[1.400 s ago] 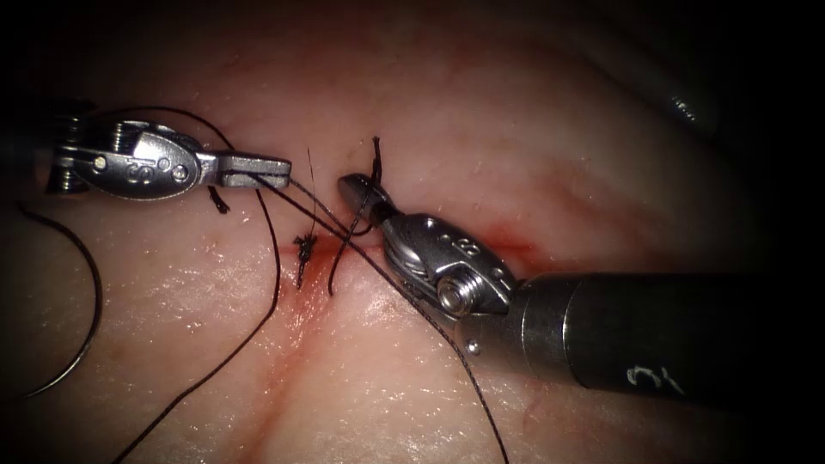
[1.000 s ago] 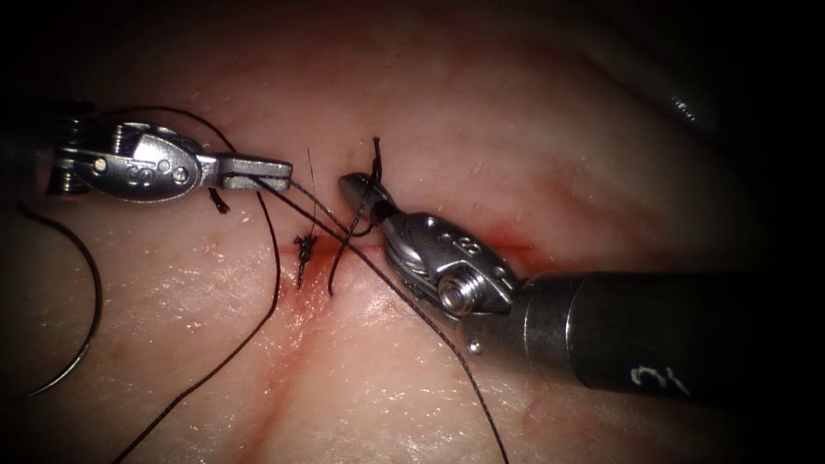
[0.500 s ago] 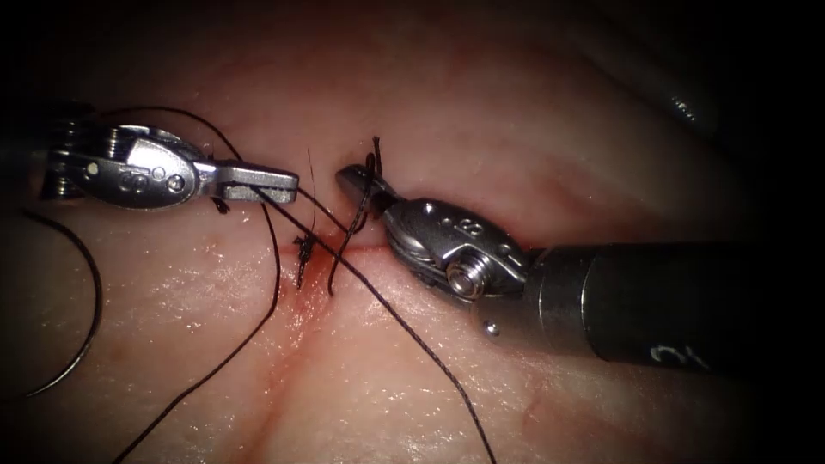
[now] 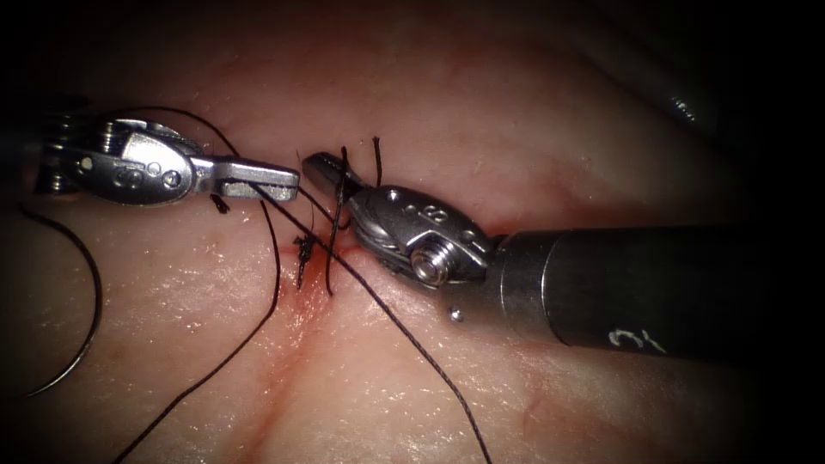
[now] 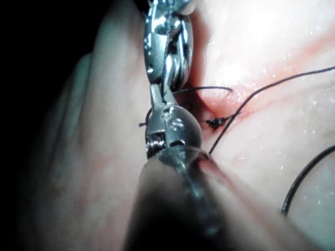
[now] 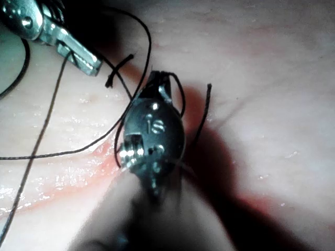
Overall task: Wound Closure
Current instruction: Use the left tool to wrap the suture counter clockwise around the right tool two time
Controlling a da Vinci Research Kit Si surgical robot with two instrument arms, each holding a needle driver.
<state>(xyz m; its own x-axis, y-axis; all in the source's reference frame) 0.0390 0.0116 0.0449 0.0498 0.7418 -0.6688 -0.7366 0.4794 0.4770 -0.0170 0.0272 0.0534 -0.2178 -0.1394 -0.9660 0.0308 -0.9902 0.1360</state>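
Left tool (image 4: 288,179) clamped on thread (image 4: 404,326) left of cut (image 4: 322,266), right tool (image 4: 316,166) closed with thread looped around, needle (image 4: 82,344) lying free on tissue (image 4: 481,112).

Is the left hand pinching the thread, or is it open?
Shut. The left hand has its flat jaws pressed together with the thread running out from between them.

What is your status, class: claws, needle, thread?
Left claw shut on thread. Right claw shut, thread looped around it. Needle lies loose, left of cut.
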